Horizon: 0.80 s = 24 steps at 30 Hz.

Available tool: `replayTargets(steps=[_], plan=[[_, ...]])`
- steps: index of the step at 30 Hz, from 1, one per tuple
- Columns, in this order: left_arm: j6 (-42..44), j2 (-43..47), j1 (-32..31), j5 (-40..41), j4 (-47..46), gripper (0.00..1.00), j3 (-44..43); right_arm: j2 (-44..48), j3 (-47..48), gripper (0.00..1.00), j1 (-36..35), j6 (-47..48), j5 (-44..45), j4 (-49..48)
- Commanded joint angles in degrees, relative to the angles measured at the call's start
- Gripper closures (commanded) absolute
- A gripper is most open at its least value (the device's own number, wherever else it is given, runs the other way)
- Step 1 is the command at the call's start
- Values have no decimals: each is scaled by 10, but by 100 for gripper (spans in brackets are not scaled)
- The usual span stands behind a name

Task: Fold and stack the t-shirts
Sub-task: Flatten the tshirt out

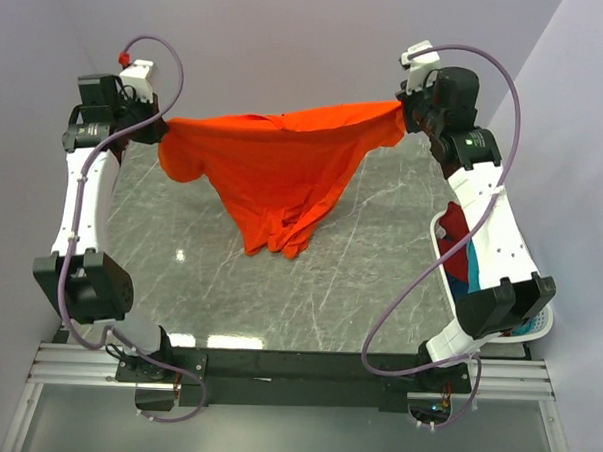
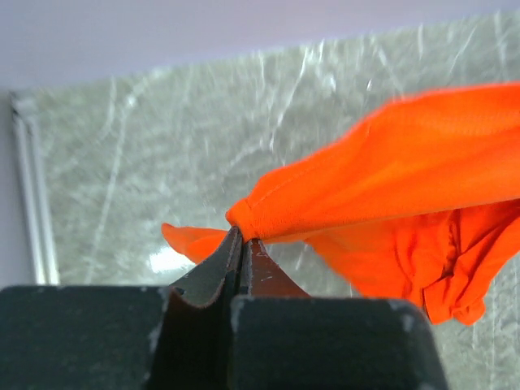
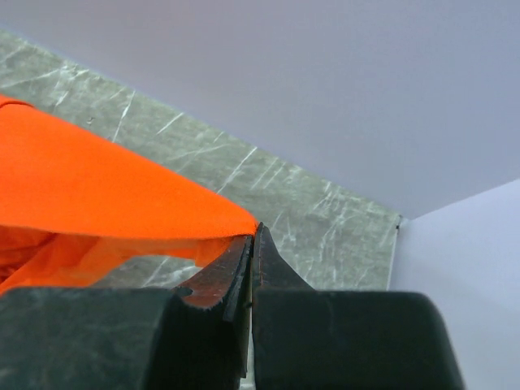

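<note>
Your two arms hold a bright orange t-shirt (image 1: 274, 175) stretched in the air between them, above the grey marbled counter (image 1: 278, 305). Your left end effector (image 2: 241, 236) is clamped tight on a bunched corner of the cloth at the far left, and a small orange flap pokes out beside its tips. Your right end effector (image 3: 253, 233) is pinched closed on the opposite corner at the far right. The shirt's top edge runs nearly taut from one to the other. The rest sags in folds to a point over the middle of the counter, and you cannot tell whether the lowest folds touch it. At the right side, partly hidden under your right arm, a white basket (image 1: 544, 319) holds a dark red shirt (image 1: 452, 225) and a blue shirt (image 1: 463, 270).
</note>
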<state>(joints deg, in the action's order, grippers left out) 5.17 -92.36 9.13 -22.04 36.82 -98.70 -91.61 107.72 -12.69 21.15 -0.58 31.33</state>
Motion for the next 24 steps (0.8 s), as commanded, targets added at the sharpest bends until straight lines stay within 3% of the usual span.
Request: replayTargets(steps=[1, 7, 11, 16, 20, 24], plan=[[15, 55, 5, 6, -46, 100, -29, 55, 42, 100, 15, 17, 15, -33], [40, 142, 0, -52, -68, 100, -6, 109, 57, 100, 31, 20, 50, -75], [91, 243, -13, -71, -129, 100, 116, 164, 29, 100, 51, 12, 73, -119], [169, 421, -46, -60, -287, 99, 288, 223, -25, 100, 68, 16, 84, -160], [153, 431, -58, -99, -209, 99, 231, 247, 3, 100, 86, 24, 100, -167], [82, 428, -60, -143, -148, 99, 171, 239, 49, 100, 89, 47, 114, -188]])
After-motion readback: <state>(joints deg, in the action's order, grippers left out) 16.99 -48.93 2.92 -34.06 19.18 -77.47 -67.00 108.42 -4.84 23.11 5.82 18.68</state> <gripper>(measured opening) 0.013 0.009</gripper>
